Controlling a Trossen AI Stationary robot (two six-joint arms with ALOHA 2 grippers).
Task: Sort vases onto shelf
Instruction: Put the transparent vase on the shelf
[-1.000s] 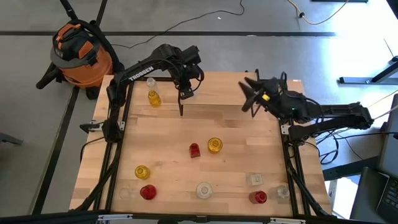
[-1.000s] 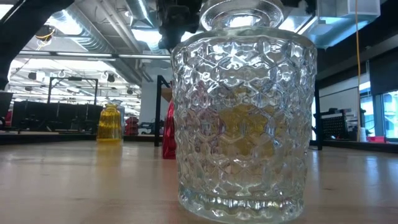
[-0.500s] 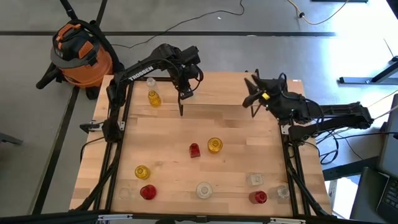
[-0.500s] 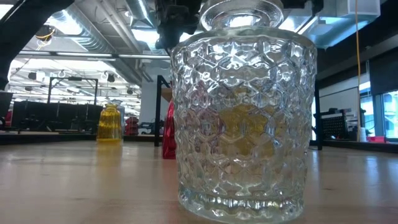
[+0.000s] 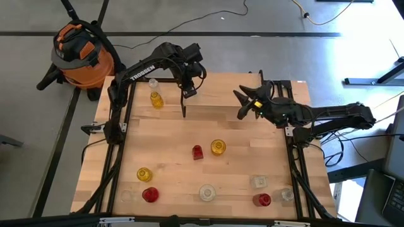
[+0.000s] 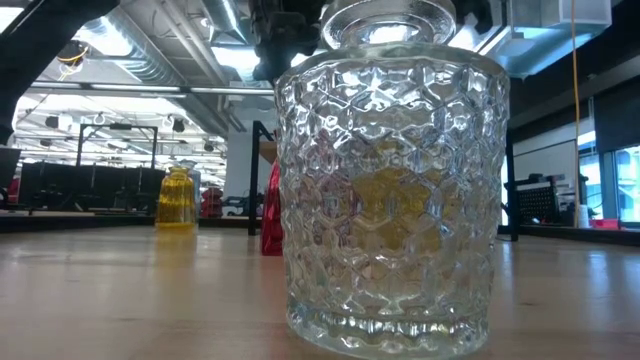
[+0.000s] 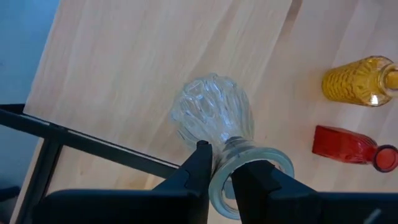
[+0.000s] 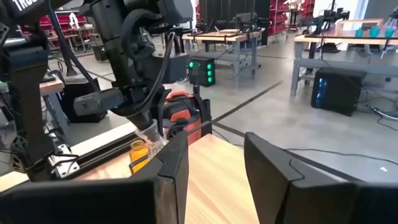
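Note:
My left gripper [image 5: 188,93] is shut on a clear ribbed vase [image 7: 211,112] over the shelf [image 5: 221,88], a light board at the table's far edge. Whether the vase's base touches the board, I cannot tell. A yellow vase [image 5: 156,99] stands on the shelf's left part. My right gripper [image 5: 240,104] hovers open over the shelf's right part, apart from everything. Several more vases stand on the table: a red one [image 5: 197,152] and a yellow one [image 5: 218,147] in the middle, the others along the near edge. My left gripper holds the clear vase by its mouth rim [image 7: 219,186], one finger [image 7: 252,180] inside the opening and the other [image 7: 198,165] outside. The fingers come from above, pointing down. The vase hangs upright below them, its ribbed body over the shelf board [image 7: 124,68].
A large faceted clear vase [image 6: 390,180] stands right in front of the low camera and hides most of the table. A black shelf leg [image 5: 184,111] stands just near of my left gripper. An orange shop vacuum [image 5: 79,53] sits on the floor beyond the far left corner.
My right gripper has moved toward the table's left, closer to my left gripper, and has turned a little. It has stayed open.

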